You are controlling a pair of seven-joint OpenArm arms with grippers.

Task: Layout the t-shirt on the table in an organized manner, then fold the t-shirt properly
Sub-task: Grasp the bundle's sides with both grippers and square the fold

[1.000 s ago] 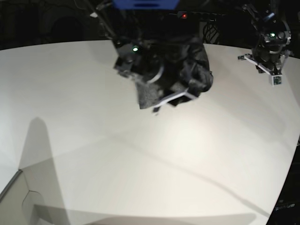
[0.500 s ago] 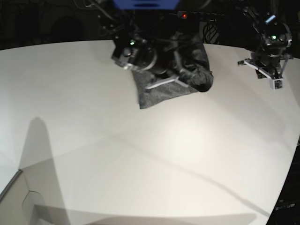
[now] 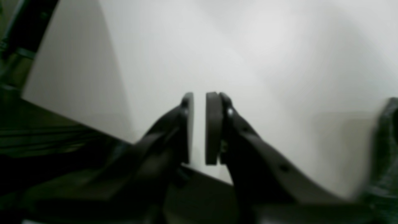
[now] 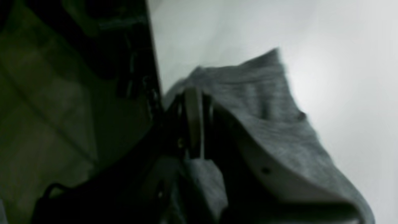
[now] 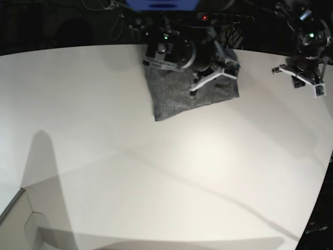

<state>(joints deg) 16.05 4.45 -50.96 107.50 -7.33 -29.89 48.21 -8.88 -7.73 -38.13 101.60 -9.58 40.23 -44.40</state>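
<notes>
So far little is done: the t-shirt (image 5: 182,96) lies mostly flat at the far edge of the table (image 5: 156,177), unfolded. The right gripper (image 4: 194,124) pinches its cloth; the left gripper (image 3: 199,127), nearly closed and empty, hovers well beside the shirt.

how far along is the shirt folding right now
Done: little; the t-shirt lies mostly flat at the table's far edge. In hand: the right end effector is shut on grey cloth. The left end effector holds nothing, a narrow gap between its pads. Left: flattening, then every fold.
</notes>
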